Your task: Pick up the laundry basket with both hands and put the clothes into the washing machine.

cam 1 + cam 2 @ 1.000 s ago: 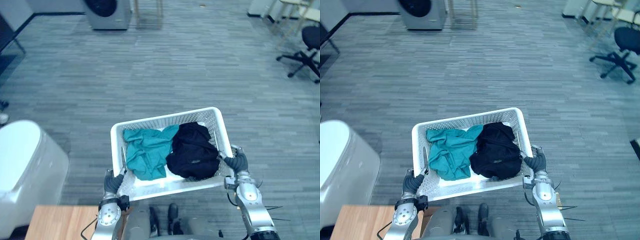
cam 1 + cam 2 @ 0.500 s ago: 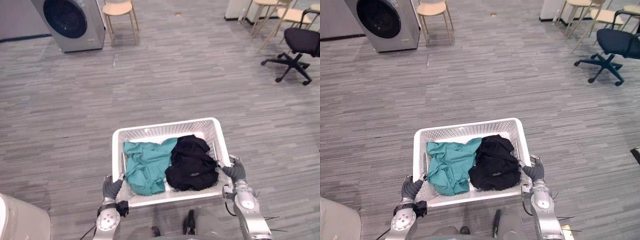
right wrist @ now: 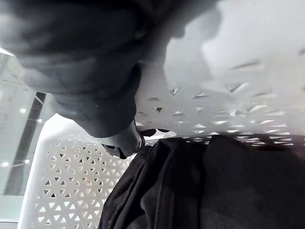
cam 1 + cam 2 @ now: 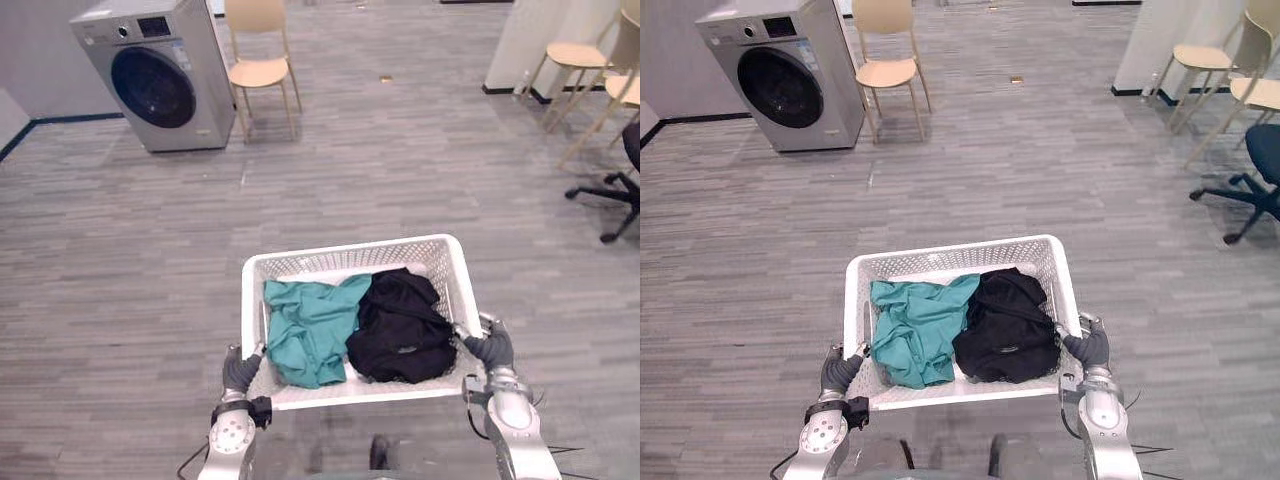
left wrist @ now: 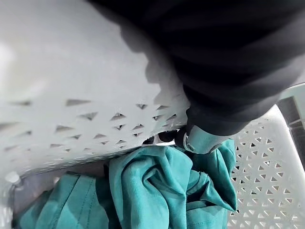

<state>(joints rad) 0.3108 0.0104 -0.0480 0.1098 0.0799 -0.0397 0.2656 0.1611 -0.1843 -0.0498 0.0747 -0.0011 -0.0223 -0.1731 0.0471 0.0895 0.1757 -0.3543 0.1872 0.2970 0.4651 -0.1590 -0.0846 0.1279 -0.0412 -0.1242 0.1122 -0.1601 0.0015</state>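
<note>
Whole view has swung round since 1 s ago, so the cam moved, not the things. Now the washing machine shows in full, far off to the left, w/ a wood chair just beside it.

The laundry basket is up off the floor, close in front of me, same as before. My left hand is on its left side and my right hand on its right side. Left fingers are hooked over the basket wall, and right fingers do the same, so both are curled tight on it. The teal clothes lie in the left half and the black clothes in the right half, touching in the middle.

Step now, I think: carry it over to the machine. To do it well I'd keep both grips tight and the basket flat so nothing slides out. I'd walk slow, aim left, and stay off that chair. The round door looks shut, so it prob. needs opening first.
</note>
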